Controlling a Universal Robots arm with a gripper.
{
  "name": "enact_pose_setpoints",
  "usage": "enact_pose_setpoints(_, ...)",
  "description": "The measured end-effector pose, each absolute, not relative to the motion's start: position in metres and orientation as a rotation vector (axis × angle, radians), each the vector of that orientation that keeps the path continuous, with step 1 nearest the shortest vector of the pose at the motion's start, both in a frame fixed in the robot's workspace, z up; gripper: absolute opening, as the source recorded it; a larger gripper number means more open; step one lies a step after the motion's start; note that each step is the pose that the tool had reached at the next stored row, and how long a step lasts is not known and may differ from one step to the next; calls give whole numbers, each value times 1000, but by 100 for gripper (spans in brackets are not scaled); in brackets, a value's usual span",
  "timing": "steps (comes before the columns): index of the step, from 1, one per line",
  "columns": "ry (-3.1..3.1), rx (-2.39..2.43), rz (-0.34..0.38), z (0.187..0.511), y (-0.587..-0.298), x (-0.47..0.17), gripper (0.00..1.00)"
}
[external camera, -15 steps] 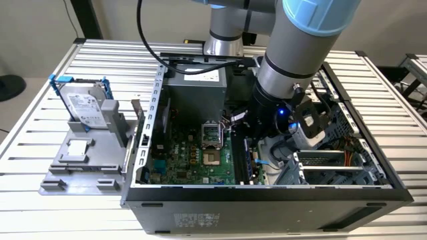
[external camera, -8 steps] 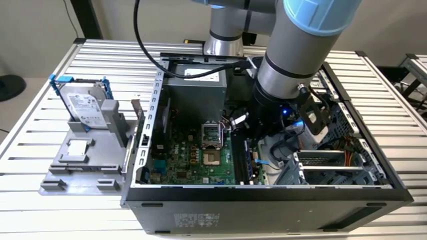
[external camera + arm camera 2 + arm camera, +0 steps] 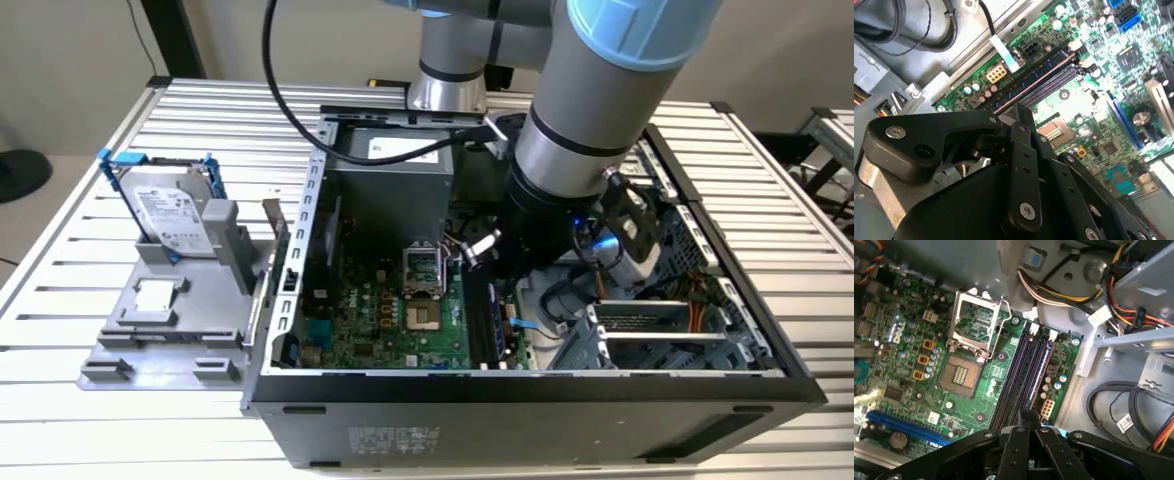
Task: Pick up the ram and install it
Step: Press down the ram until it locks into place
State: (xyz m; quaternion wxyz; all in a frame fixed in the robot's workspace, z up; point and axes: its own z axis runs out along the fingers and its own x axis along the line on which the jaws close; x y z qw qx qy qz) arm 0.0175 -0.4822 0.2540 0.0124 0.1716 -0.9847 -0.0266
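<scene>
A slatted metal table fills the scene. On it, at the centre of the exterior view, lies an open computer case. The robot arm reaches down into the case from 12 o'clock. The green motherboard covers the left part of the case floor. At 9 o'clock, well outside the case, a grey fixture carries the hard drive in its blue frame. Just toward 6 o'clock from centre run the long memory slots with white end clips. The ram appears to be the bluish strip standing on edge in the outermost slot, the one nearest the small white power connector. It shows in the second wrist view too. You cannot tell whether it is fully seated. The gripper hovers close over one end of that slot row with its fingers clenched and no gap between them. You cannot tell whether they touch the strip. Treat the ram as light, stiff and thin, but brittle. It resists bending well, and its chips and contact edge damage easily. Take hold of it by the long bare upper edge, near the middle, and press squarely so it does not rock.
</scene>
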Motion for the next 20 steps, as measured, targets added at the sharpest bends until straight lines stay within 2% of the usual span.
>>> enact_pose_setpoints(20,-2968,1030,-67,254,-482,18,0)
